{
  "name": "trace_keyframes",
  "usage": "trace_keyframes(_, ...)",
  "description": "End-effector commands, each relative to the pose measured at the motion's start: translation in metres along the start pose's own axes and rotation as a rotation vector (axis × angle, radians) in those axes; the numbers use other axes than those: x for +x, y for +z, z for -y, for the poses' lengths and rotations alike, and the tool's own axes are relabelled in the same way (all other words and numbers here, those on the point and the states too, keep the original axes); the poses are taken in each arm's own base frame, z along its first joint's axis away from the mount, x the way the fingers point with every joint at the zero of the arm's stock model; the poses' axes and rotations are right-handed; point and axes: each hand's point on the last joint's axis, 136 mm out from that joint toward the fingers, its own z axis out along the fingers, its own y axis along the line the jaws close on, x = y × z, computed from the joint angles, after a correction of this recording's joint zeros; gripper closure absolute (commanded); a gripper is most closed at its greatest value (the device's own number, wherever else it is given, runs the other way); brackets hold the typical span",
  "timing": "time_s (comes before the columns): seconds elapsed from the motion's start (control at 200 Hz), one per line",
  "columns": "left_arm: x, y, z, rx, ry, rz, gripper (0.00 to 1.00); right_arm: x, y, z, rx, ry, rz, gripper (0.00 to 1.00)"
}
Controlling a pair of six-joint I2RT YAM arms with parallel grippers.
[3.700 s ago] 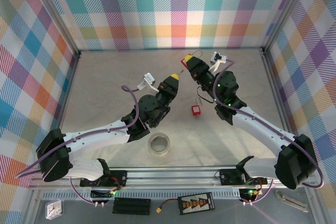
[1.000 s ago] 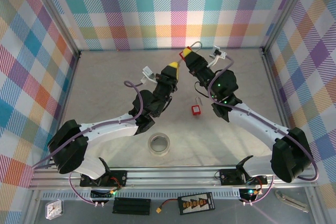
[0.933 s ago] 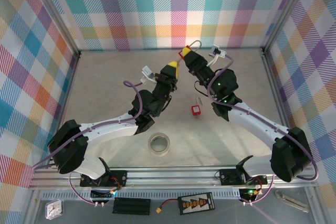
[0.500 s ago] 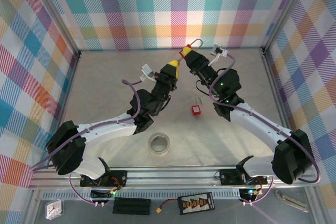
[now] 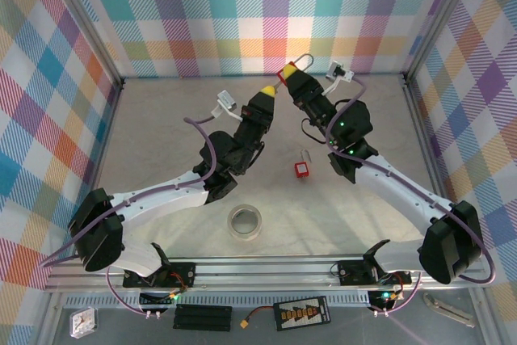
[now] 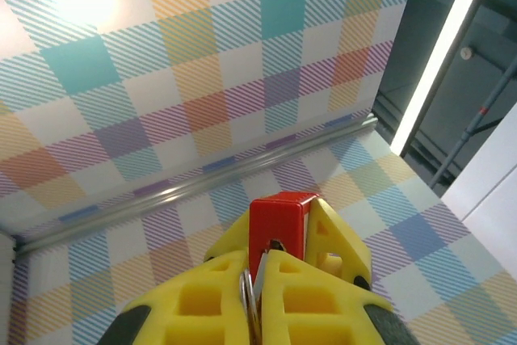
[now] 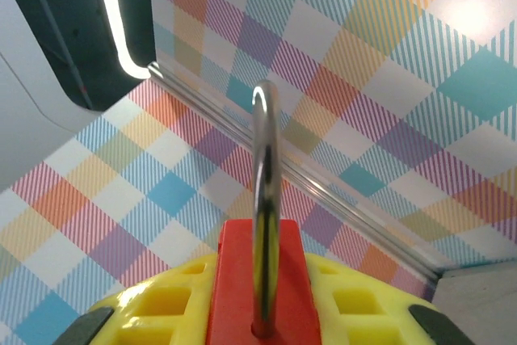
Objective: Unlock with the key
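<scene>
Both arms are up off the tabletop, meeting high near the back wall. Two things lie down below and out of play: a roll of tape near the front, and a second red padlock lying between the arms.

The right gripper is clamped on the working padlock, with the red body pinched between the yellow fingers. Its steel shackle stands upright above them and looks closed. From this edge-on angle I can't see a gap.

The left gripper sits just beside it, nose to nose. Its jaws are squeezed tight on the key, and the key ring is wedged down between the pads. In the left wrist view the blade runs straight up to the slot in the underside of the red body. It is at the keyway, touching or barely in. I can't tell how deep.

I judge this to be the insertion step, with both items already picked up and aligned and the lock not yet open. Next I want a short straight push along the blade's line to seat the key fully. After that comes a wrist roll on the left while the right holds the body rigid. The risk I see is the blade skewing in the pads and jamming, so the push has to be slow and square.
</scene>
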Motion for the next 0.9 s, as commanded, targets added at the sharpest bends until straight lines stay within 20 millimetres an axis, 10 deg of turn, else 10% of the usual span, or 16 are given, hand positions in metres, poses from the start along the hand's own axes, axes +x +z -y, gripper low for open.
trace_keyframes(0.0,0.03,-0.003,0.059,0.153,0.06,-0.142,1.0,0.119,-0.013,0.011,0.022,0.173,-0.417,1.0)
trace_keyframes(0.42,0.036,0.015,0.055,0.204,-0.19,-0.236,1.0,0.154,-0.04,-0.004,-0.093,-0.273,-0.598,1.0)
trace_keyframes(0.895,0.06,0.019,0.077,0.317,-0.278,-0.309,1.0,0.151,-0.026,-0.009,-0.201,0.003,-0.56,1.0)
